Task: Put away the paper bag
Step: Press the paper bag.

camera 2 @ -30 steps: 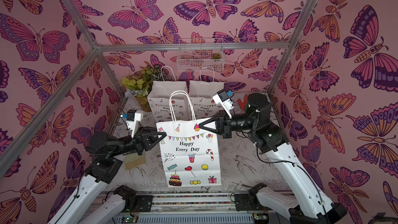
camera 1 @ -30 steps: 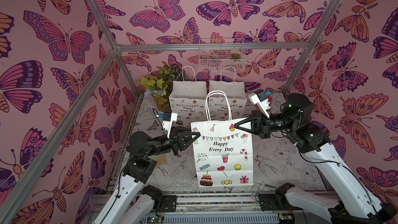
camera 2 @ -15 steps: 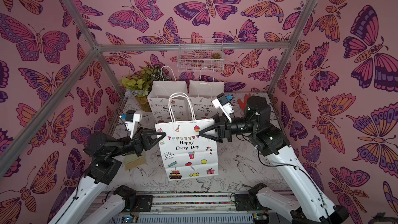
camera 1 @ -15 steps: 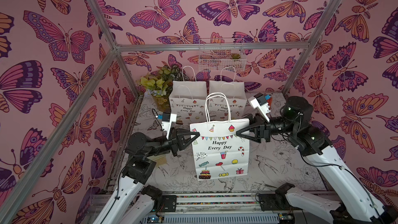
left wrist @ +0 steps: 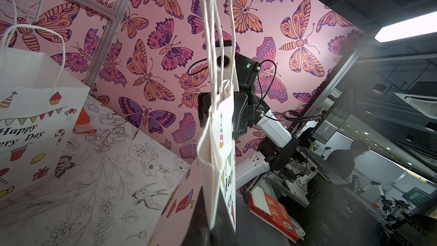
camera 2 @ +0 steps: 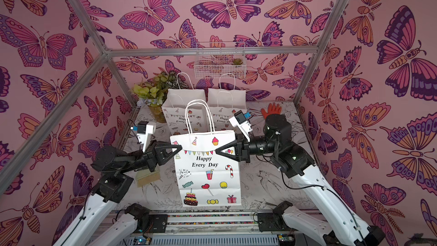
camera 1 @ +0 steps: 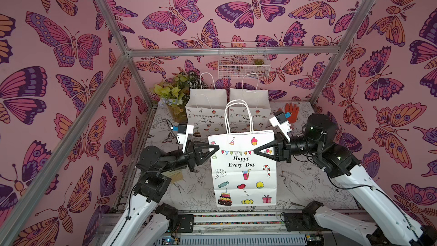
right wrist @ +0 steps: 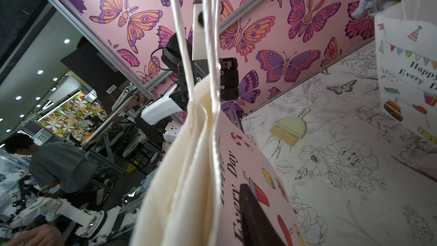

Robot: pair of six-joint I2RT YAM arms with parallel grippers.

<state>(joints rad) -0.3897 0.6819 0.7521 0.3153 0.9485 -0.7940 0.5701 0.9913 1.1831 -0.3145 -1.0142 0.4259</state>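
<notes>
The paper bag hangs upright over the front of the table; the left gripper pinches its upper left edge; the right gripper, loose a moment before, pinches the upper right edge; two matching bags stand well behind.

The near paper bag says "Happy Every Day" in dark slanted letters on its front, in both top views. The left far bag says the same words. The right far bag shows "Happy Every Day". A red book has yellow signs I cannot read.
</notes>
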